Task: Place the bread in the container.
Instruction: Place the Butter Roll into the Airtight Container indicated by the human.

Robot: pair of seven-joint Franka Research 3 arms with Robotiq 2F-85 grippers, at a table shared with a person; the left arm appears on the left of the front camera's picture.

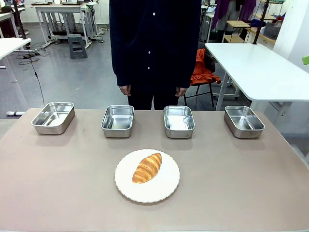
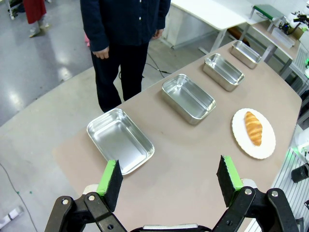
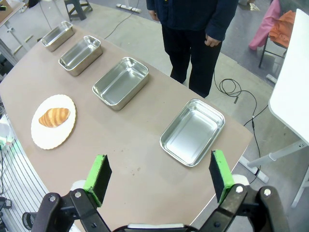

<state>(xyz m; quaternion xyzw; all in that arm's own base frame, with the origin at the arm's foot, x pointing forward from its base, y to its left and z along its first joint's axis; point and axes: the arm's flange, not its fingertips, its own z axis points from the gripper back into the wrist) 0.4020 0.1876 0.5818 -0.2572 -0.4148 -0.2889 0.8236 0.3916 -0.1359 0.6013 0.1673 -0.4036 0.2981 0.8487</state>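
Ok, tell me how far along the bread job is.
Done: nothing yet. The bread lies on the white plate, and the four steel trays sit empty. In hand: nothing; the left gripper and right gripper are open. Left: pick up the bread and set it in a tray.

A golden-brown, ridged, glossy bread is laid diagonally on a white scalloped plate, its far tip turned between 1 and 2 o'clock. Four identical shiny steel containers are lined up empty beyond it, spread from 10 to 2 o'clock.
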